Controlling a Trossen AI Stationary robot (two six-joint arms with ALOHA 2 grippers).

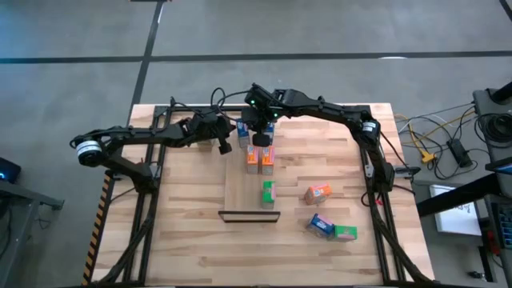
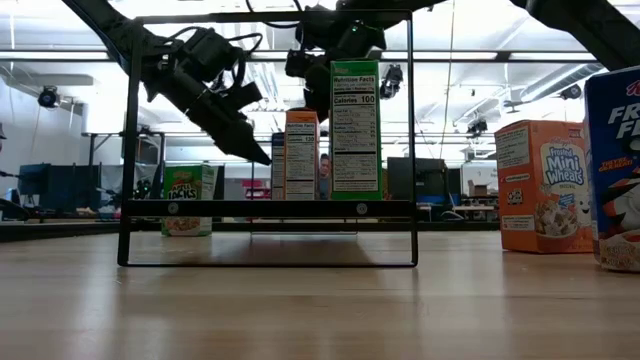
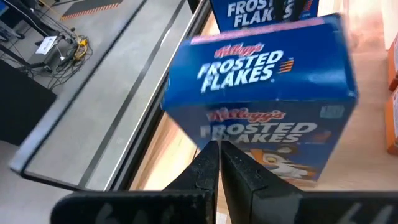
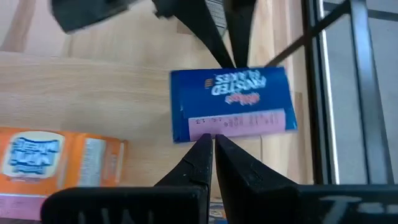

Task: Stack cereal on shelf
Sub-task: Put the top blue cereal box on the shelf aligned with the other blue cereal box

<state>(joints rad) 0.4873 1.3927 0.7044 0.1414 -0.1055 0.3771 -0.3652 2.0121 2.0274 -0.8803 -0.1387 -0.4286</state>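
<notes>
The shelf (image 1: 240,188) lies mid-table, its dark lip (image 1: 250,216) toward the near edge. At its far end stand a blue cereal box (image 1: 243,130), a second blue one (image 3: 261,9) and two orange boxes (image 1: 253,157); a green box (image 1: 268,193) stands nearer. My left gripper (image 1: 226,148), shut, is at the first blue box (image 3: 261,81) from the left. My right gripper (image 1: 261,141), shut, hangs over the same box (image 4: 233,102). My left gripper touches the blue box with its shut fingertips (image 3: 208,163) on the lower part of the broad printed face (image 3: 261,134). It comes slanting down from the table's left. The box stands on the shelf. My right gripper has its shut fingertips (image 4: 202,149) at the pink-striped edge of the box's top (image 4: 239,121), coming slanting down from above. Whether they touch it, I cannot tell.
Right of the shelf on the planked table stand an orange box (image 1: 318,193), a blue box (image 1: 321,226) and a green box (image 1: 346,233). A dark metal frame (image 1: 376,168) runs along the table's sides. A green box stands left of the shelf.
</notes>
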